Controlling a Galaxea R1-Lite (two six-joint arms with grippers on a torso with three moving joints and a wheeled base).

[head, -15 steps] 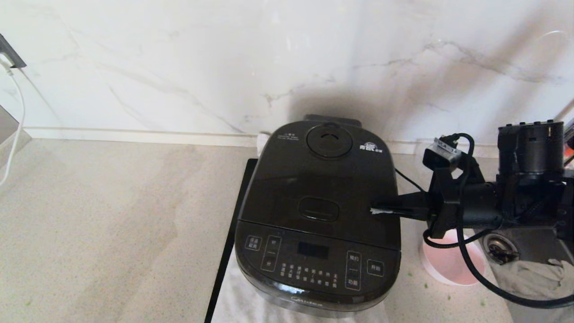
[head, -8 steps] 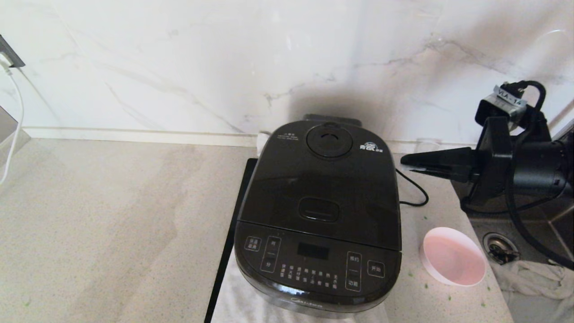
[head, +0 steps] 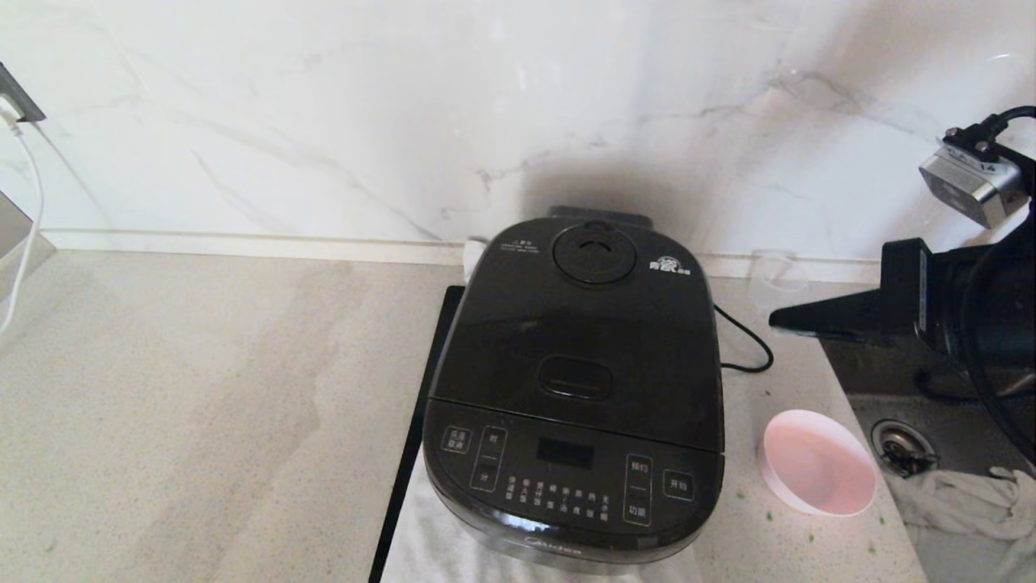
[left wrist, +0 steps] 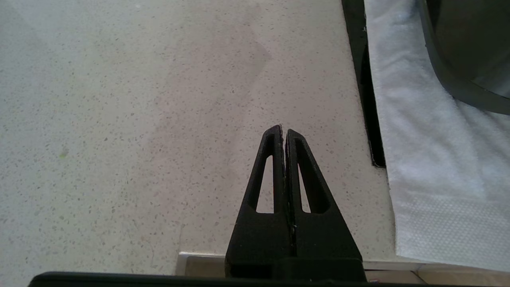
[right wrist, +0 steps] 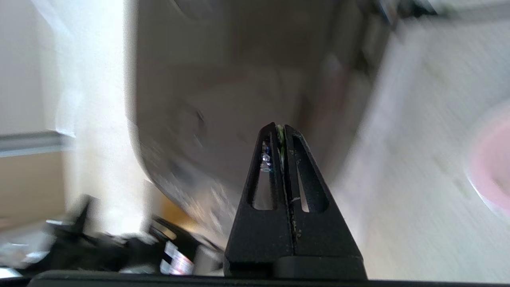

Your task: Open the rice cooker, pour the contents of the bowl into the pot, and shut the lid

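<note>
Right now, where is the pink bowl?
In the head view, the pink bowl sits on the counter to the robot's right of the rice cooker, near its front corner and just beside the sink.

- The rice cooker has its lid down, so the pot and anything in it are hidden.
- The cooker's front base is cut off at 6 o'clock in the head view.
- The right arm runs off the frame at 3 o'clock.
- The right wrist view is smeared; the pink patch is probably the bowl.
</note>
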